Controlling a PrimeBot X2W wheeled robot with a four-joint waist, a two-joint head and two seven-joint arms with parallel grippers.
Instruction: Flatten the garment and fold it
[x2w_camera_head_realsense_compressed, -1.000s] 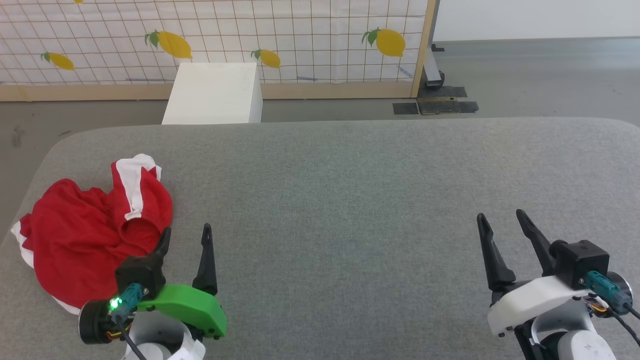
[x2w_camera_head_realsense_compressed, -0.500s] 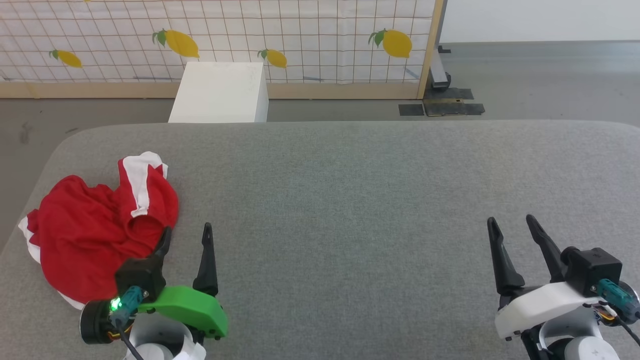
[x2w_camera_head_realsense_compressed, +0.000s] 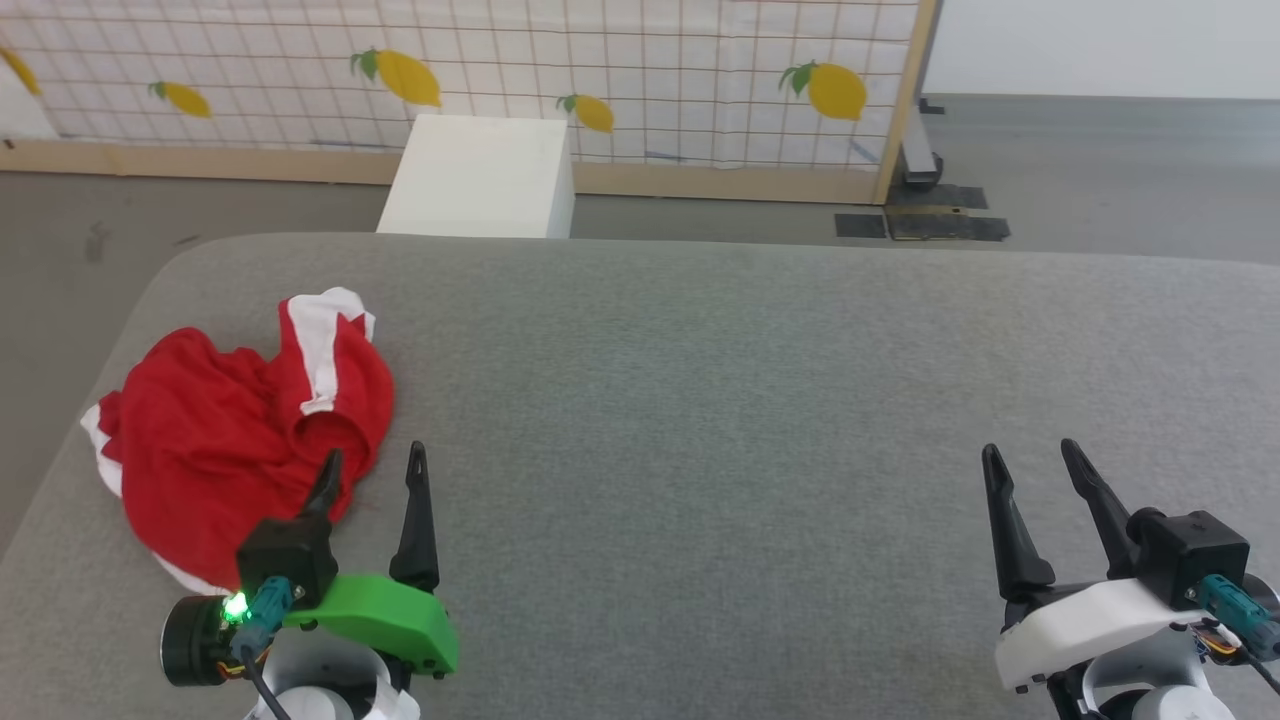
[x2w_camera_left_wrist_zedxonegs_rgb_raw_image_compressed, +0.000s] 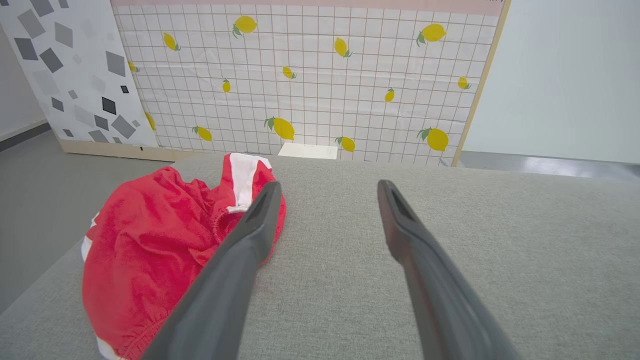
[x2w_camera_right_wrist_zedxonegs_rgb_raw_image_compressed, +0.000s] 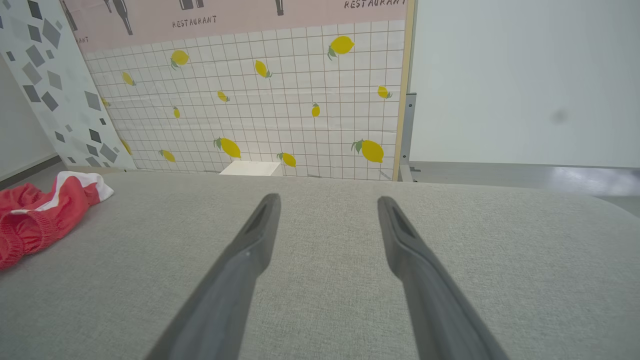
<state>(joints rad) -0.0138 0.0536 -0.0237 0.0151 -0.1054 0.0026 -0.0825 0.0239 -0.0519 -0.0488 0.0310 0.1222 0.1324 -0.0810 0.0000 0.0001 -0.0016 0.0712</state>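
Grey cloth is being used as the cover of the wide surface (x2w_camera_head_realsense_compressed: 700, 400), and the garment (x2w_camera_head_realsense_compressed: 230, 450) is being carried on its left part, close to the rounded far left corner. The garment is being seen as a crumpled heap of bright red cloth. A white stripe (x2w_camera_head_realsense_compressed: 320, 345) is being shown on the fold at its far side, and white trim is being shown along its left and near edges. It is not being gripped by anything.

The left claw (x2w_camera_head_realsense_compressed: 374, 452) is being held wide open, with nothing between its two dark fingers. It is being held just beside the near right edge of the garment. One finger is being seen in front of the red cloth, but it is not touching the cloth. A green cover (x2w_camera_head_realsense_compressed: 385, 620) is being worn behind the fingers.

The right claw (x2w_camera_head_realsense_compressed: 1029, 447) is being held wide open too, and nothing is being gripped by it. It is being held over bare grey cloth on the right part of the surface, well apart from the garment.

Past the far edge of the surface, a white box (x2w_camera_head_realsense_compressed: 480, 175) is being carried by the grey floor (x2w_camera_head_realsense_compressed: 1100, 170). Behind the box, a white squared wall panel (x2w_camera_head_realsense_compressed: 650, 60) with yellow lemons is being held in a wooden frame.
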